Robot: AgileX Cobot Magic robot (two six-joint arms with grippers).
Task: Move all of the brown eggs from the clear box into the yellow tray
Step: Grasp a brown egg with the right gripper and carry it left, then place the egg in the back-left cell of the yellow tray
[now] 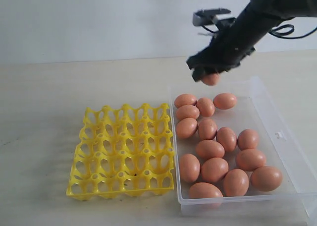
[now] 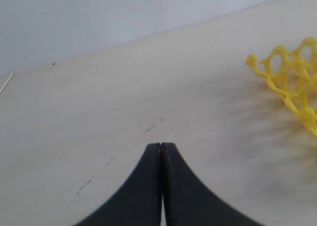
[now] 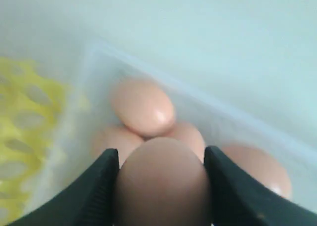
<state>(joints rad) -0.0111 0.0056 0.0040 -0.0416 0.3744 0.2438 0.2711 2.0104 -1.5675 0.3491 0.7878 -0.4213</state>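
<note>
In the exterior view, a smooth oval egg (image 1: 211, 80) is being clamped by the right gripper (image 1: 210, 76). The gripper's black arm is being angled down from the upper right, and the egg is being held in the air over the far end of the clear box (image 1: 290, 142). Fifteen more brown eggs (image 1: 209, 149), glossy and orange-brown, are being contained on the floor of this low-walled transparent box, bunched and mostly touching. The yellow tray (image 1: 124, 151), a bright plastic grid of open cups and pointed posts, is being shown just beside the box's left wall on the pale matte table (image 1: 44, 97). Bare table is being left around the tray's other sides.

In the left wrist view, the left gripper (image 2: 160, 147) is being held well above the table (image 2: 99, 112), its curved black fingers pressed together on nothing. One tray corner (image 2: 292, 82) is being shown well apart from them.

In the right wrist view, the held egg (image 3: 161, 184) is being squeezed at its sides by both black fingers (image 3: 99, 191). Blurred eggs (image 3: 142, 107) and the box wall (image 3: 237, 118) are being shown beneath it.
</note>
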